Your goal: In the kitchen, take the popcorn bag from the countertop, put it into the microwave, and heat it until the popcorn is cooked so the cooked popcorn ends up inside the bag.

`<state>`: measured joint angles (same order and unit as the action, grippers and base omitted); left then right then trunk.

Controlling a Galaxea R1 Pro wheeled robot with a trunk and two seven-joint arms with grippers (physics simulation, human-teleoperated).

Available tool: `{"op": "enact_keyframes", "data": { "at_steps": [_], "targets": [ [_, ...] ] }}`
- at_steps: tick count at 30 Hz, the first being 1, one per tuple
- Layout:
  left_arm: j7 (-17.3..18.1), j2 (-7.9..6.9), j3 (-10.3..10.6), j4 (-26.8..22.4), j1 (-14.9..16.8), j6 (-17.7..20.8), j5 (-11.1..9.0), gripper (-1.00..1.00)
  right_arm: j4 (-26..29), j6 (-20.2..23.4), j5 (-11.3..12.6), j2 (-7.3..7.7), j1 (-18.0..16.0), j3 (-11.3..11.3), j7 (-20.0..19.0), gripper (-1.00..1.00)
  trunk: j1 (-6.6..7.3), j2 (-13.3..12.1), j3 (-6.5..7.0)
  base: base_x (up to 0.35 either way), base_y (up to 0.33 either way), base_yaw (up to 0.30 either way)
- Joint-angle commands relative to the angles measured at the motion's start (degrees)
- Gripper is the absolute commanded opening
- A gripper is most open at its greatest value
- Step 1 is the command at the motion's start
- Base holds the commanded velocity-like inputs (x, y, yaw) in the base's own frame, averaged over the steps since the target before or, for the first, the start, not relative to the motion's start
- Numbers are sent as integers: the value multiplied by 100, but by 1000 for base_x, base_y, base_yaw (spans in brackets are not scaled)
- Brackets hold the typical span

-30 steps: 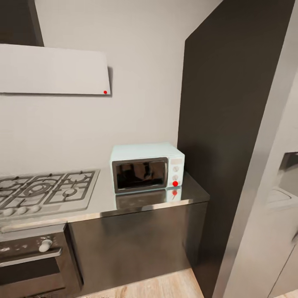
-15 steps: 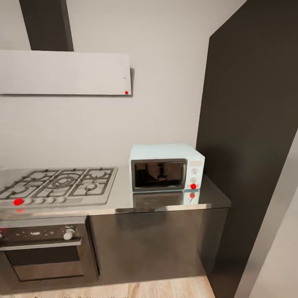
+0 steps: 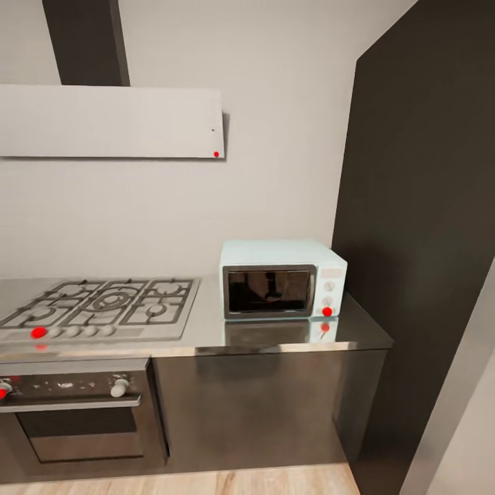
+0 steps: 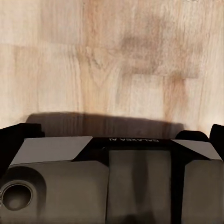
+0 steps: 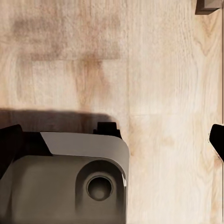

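Note:
The pale mint-blue microwave (image 3: 282, 278) stands at the right end of the grey steel countertop (image 3: 275, 338), against the wall. Its dark glass door is closed and a red light dot (image 3: 327, 311) glows at its lower right corner. The popcorn bag and the popcorn are out of view. In the left wrist view my left gripper (image 4: 116, 140) hangs over the wooden floor and my own grey base, its dark fingertips (image 4: 14, 140) wide apart with nothing between them. My right gripper (image 5: 116, 144) hangs the same way, open and empty, one fingertip (image 5: 9, 144) at the frame edge.
A gas hob (image 3: 103, 308) lies on the worktop left of the microwave, above a built-in oven (image 3: 75, 412). A pale range hood (image 3: 110, 122) hangs on the wall. A tall dark cabinet (image 3: 426, 206) closes off the right side. Light wooden floor (image 3: 206, 481) runs before the cabinets.
The head view has swung left and steadied, so the microwave now sits further right in the picture and more of the hob and oven shows. Nothing in the kitchen has moved.

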<state>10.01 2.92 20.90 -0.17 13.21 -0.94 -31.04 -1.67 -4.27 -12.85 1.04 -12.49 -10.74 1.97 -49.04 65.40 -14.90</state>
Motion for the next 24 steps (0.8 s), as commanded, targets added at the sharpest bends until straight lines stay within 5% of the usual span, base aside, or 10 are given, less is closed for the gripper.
{"op": "enact_keyframes", "data": {
  "at_steps": [1,11,24],
  "targets": [
    [18,-1,47,8,6,-11,-60,100,-18,-31,-60,1,-8,-47,18,100,-3,3,-7,227,-171,0],
    [18,-2,54,8,6,-7,-59,100,-18,-33,-60,1,-8,-51,21,100,-3,3,-7,204,-165,0],
    [18,-2,51,8,6,-12,-60,100,4,-19,-174,-32,-8,31,20,100,-3,3,-7,12,-24,0]
  ]
}}
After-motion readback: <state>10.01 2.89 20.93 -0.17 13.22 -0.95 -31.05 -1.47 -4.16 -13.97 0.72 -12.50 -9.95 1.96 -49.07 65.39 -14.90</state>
